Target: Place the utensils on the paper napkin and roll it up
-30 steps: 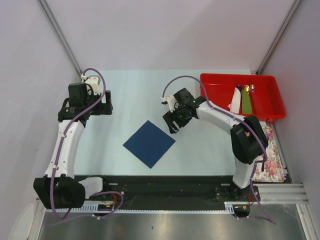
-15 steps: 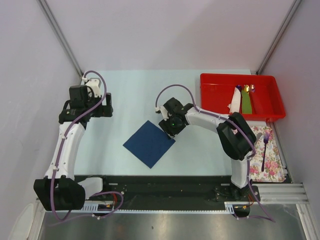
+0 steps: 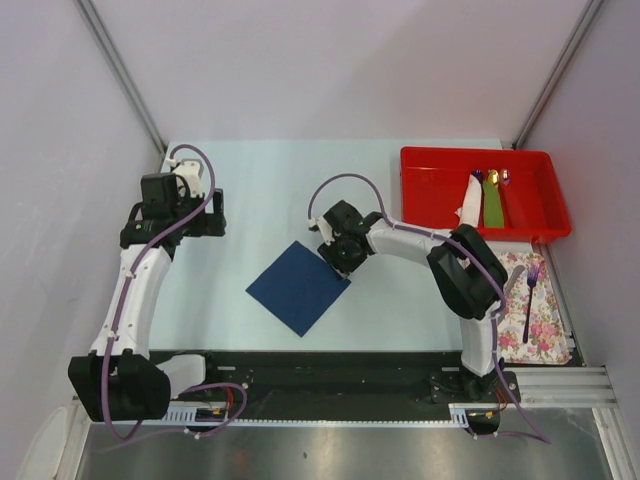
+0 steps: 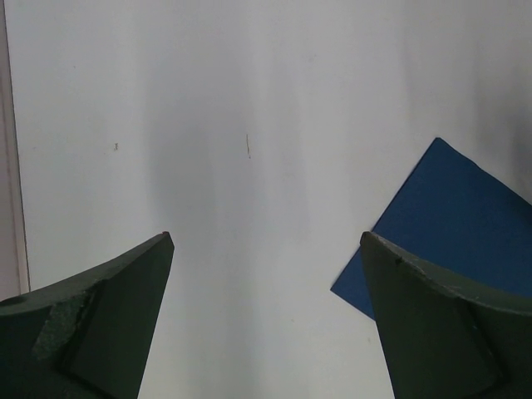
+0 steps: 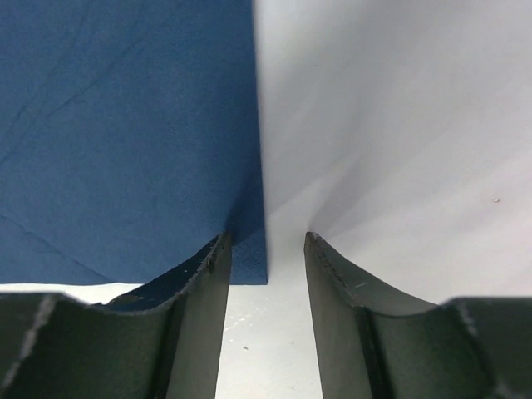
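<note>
The dark navy paper napkin (image 3: 298,287) lies flat on the table as a diamond. My right gripper (image 3: 336,261) is low at its upper right edge. In the right wrist view the napkin (image 5: 125,125) fills the left side. My right gripper (image 5: 266,241) is open with a narrow gap, its left finger (image 5: 195,307) over the napkin's edge and its right finger (image 5: 341,291) over bare table. My left gripper (image 3: 214,212) is wide open and empty, up and left of the napkin. In the left wrist view (image 4: 268,238) the napkin's corner (image 4: 449,224) shows at the right. No dark grey knife shows.
A red tray (image 3: 430,190) at the back right holds a gold spoon (image 3: 493,178), a green piece (image 3: 493,205) and a white item (image 3: 470,203). A pink-flowered white cloth (image 3: 545,330) at the right edge carries a purple fork (image 3: 528,295).
My right gripper has moved left and down to the napkin's upper right edge. The left arm has barely shifted. The napkin has not moved.
</note>
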You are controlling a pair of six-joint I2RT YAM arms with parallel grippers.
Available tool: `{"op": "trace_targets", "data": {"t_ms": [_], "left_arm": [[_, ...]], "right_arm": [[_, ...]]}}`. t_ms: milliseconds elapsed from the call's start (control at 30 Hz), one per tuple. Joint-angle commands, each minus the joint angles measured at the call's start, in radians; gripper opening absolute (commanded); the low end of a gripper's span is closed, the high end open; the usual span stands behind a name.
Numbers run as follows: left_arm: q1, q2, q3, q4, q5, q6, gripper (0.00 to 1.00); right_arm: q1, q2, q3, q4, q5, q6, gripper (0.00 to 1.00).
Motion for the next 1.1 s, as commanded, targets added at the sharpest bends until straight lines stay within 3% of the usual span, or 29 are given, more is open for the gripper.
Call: {"op": "trace_targets", "data": {"t_ms": [0,267,367,400,767,1067], "left_arm": [[0.001,-0.012,-0.011,0.044,-0.019,0.017,1.00],[0.001,-0.004,-0.011,0.048,-0.019,0.015,1.00],[0.001,-0.007,-0.014,0.048,-0.020,0.015,1.00],[0.001,-0.009,-0.015,0.050,-0.020,0.015,1.00],[-0.001,-0.047,-0.074,0.096,0.078,0.001,1.00],[-0.001,-0.062,-0.112,0.122,0.170,-0.005,1.00]], "right_arm": [[0.067,-0.013,-0.066,0.005,0.055,0.022,0.43],[0.104,0.009,-0.083,0.003,0.118,0.038,0.27],[0.100,0.000,-0.086,0.000,0.149,0.040,0.12],[0.097,-0.003,-0.088,-0.001,0.152,0.040,0.01],[-0.026,-0.092,-0.128,-0.035,0.164,-0.032,0.00],[-0.045,-0.123,-0.166,-0.059,0.135,-0.162,0.00]]}}
